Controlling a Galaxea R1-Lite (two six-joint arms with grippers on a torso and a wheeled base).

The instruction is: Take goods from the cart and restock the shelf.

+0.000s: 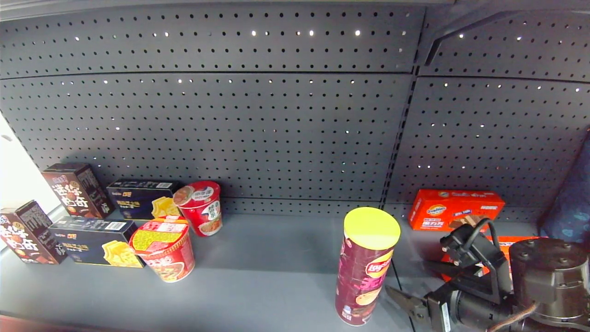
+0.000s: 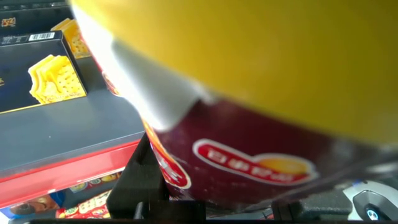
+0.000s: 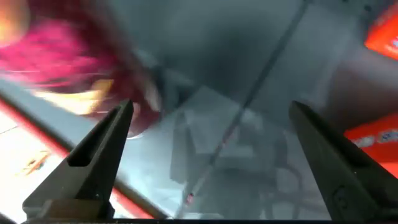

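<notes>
- Maroon chips can (image 1: 366, 272), yellow-lidded, stands upright on the grey shelf (image 1: 276, 276), right of centre and near the front edge.
- Right claw (image 1: 408, 277): fingers wide apart and empty, just right of the chips can.
- Left claw (image 2: 186, 208): a second can (image 2: 249, 143) of the same kind is clamped in it, nearer than the shelf's red front edge.
- Left part of shelf: two red noodle cups (image 1: 200, 207) (image 1: 163, 249), two dark blue boxes (image 1: 140, 198) (image 1: 94, 242) and two brown boxes (image 1: 76, 190) (image 1: 25, 233).
- Far right: orange box (image 1: 454, 210) against the perforated back panel (image 1: 258, 138).
</notes>
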